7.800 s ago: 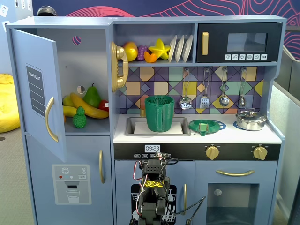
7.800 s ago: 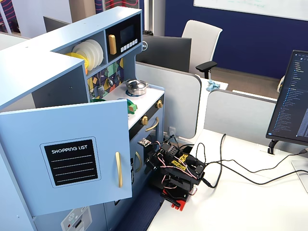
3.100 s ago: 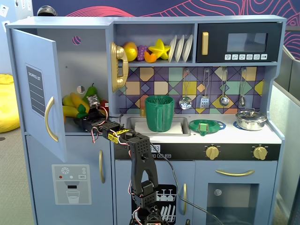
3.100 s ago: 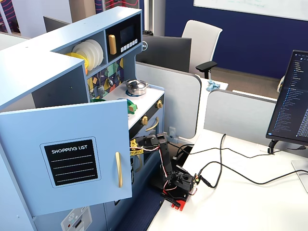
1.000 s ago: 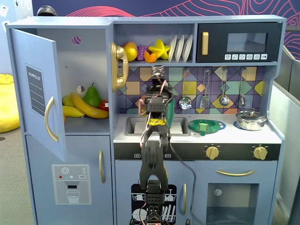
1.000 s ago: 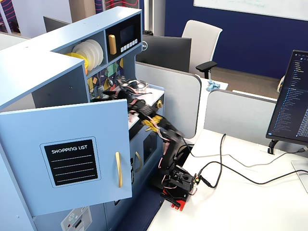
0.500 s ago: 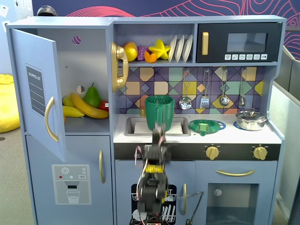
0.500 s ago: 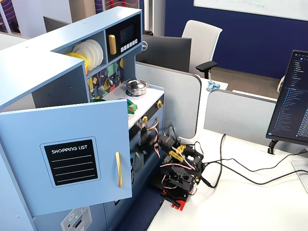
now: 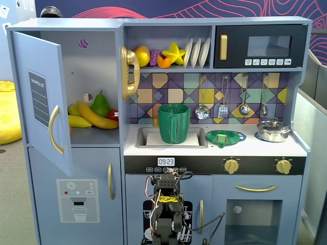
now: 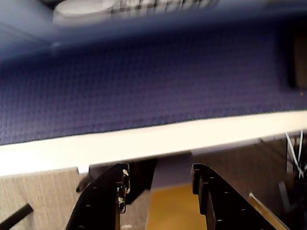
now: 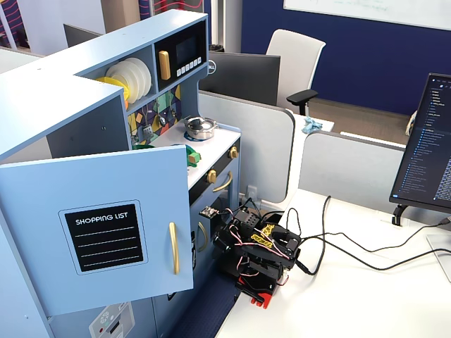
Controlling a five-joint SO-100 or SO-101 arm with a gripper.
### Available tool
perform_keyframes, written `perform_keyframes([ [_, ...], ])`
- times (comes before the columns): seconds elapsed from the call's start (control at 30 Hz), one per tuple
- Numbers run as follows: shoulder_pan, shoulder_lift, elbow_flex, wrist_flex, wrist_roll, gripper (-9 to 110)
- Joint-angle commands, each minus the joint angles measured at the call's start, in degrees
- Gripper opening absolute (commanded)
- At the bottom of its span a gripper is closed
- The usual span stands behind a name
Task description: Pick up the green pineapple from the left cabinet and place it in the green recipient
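The left cabinet (image 9: 94, 66) stands open, its door (image 9: 43, 102) swung out to the left; the door also shows in the other fixed view (image 11: 106, 232). Inside lie bananas (image 9: 94, 116), a dark green pear (image 9: 100, 104) and a yellow-green piece (image 9: 75, 108) that I cannot identify. No clear green pineapple shows. The green recipient (image 9: 173, 124) stands upright in the sink. My arm (image 9: 166, 212) is folded low in front of the kitchen and shows in both fixed views (image 11: 261, 246). In the wrist view my gripper (image 10: 160, 175) is open and empty, facing a blue partition.
A shallow green dish (image 9: 225, 138) and a metal pot (image 9: 273, 130) sit on the counter right of the sink. Toy fruit (image 9: 158, 55) and plates fill the upper shelf. Cables (image 11: 352, 246) run across the white desk behind the arm. A monitor (image 11: 426, 155) stands at the right.
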Motion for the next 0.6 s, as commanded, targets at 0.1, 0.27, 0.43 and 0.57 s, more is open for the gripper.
perform_keyframes([
  [0.1,0.0,-0.4,-0.2,11.5,-0.1,6],
  [0.27,0.0,-0.4,-0.2,11.7,2.1,6],
  [0.43,0.1,-0.4,-0.2,11.7,2.7,6],
  [0.57,0.1,-0.4,-0.2,11.7,2.7,6],
])
